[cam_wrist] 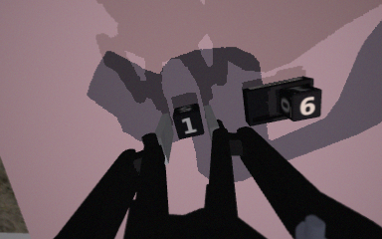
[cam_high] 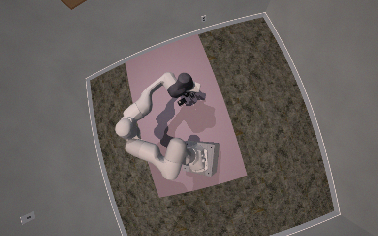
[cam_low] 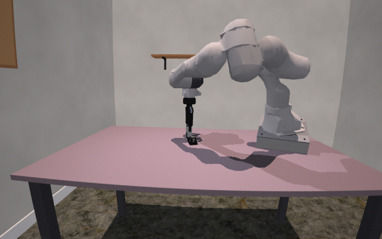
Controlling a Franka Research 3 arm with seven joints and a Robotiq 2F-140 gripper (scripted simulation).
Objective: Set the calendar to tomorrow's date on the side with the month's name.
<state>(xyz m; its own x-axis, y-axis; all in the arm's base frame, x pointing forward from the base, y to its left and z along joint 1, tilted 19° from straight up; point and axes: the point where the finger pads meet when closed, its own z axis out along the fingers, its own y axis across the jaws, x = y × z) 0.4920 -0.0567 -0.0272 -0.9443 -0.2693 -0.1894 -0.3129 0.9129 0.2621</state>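
The hand (cam_wrist: 187, 131) stands released around the "1" cube (cam_wrist: 186, 120), a narrow gap showing at each finger; the cube sits on the bench (cam_low: 122, 160) outside the tray (cam_wrist: 265, 102), just beside it. The tray holds the other cube (cam_wrist: 303, 104), showing 6. Two cubes, one tray. They lie mid-bench toward the far edge, with open room toward the near and left edges.

Loose cube (cam_wrist: 187, 120): "1". Cube in tray (cam_wrist: 305, 104): "6".
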